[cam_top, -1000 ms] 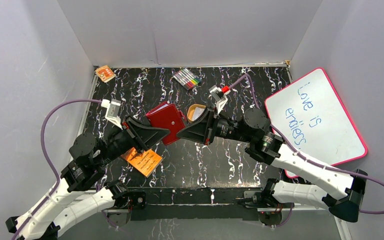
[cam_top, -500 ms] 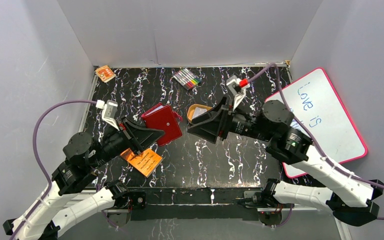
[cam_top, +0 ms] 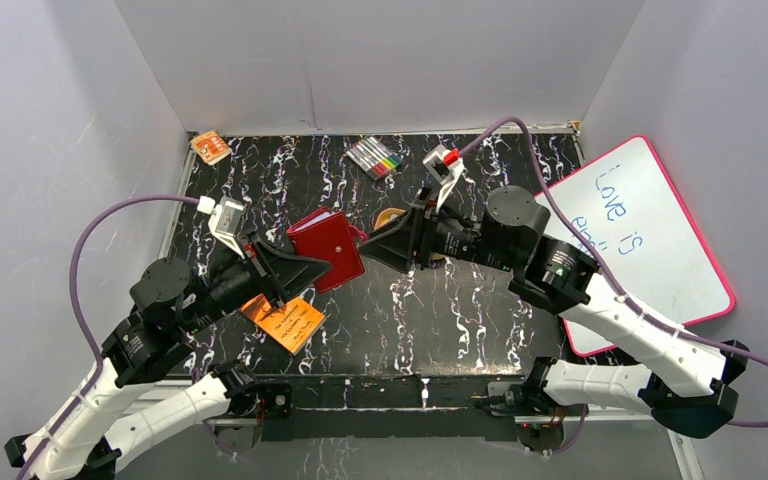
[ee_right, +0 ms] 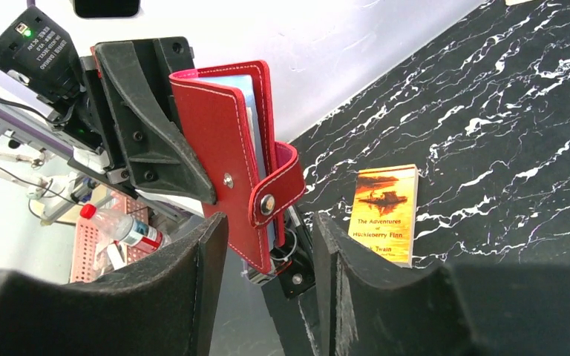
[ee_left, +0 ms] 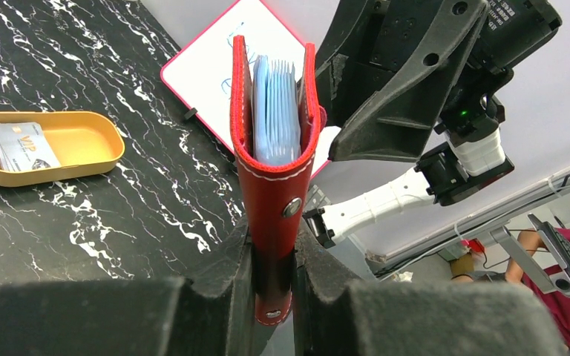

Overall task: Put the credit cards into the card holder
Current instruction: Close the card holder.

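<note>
The left gripper [ee_left: 274, 256] is pressed together on the lower edge of the card holder [ee_left: 271, 178]. The card holder is held up edgewise, and its bluish pockets are seen between the red covers at the far, open edge. The right gripper [ee_right: 269, 222] is spread apart, close to the side with the snap tab. The credit cards [ee_left: 21, 144] are seen lying at one end of the orange tin [ee_left: 82, 137]. Bare table [cam_top: 440, 310] is seen beside the orange booklet [ee_right: 384, 211].

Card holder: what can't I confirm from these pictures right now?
- Card holder pockets, left wrist view: edge-on, any card inside unreadable.
- Credit cards in tin: stacked, count unclear; top view, right arm covers them.
- Right end effector, right wrist view: contact with holder unclear.
</note>
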`<state>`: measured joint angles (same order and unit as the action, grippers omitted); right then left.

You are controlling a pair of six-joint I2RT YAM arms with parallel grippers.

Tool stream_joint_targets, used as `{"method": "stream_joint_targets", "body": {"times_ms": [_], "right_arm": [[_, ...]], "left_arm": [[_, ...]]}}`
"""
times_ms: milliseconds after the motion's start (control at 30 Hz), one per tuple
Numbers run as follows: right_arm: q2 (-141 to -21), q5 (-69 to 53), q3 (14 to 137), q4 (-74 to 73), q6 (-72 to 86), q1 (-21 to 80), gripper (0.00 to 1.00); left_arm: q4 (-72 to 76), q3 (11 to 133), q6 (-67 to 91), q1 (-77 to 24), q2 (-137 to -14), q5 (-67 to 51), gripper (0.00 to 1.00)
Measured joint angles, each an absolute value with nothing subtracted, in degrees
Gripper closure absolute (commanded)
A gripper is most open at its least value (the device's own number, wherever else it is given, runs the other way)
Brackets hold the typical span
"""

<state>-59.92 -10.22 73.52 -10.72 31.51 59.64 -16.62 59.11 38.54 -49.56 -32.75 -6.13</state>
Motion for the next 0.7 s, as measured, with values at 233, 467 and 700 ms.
{"method": "stream_joint_targets", "body": {"times_ms": [233,467,700], "right_arm": [[-60.42,-9.93,74.26,-10.59,31.51,59.64,0.53],[-60.36,-8.86,74.26,-10.55,31.57,59.64,0.74],[-60.36,-8.84,74.26,-10.52,31.57,59.64,0.91]], "left_arm": [[-16.75,59.11,38.33,-49.56,-32.75,-6.37,1.00],[-16.75,59.11,38.06,-49.56,-32.82,-6.52,1.00],[-16.73,59.11,37.91,-49.56,-32.91,-6.59,1.00]]}}
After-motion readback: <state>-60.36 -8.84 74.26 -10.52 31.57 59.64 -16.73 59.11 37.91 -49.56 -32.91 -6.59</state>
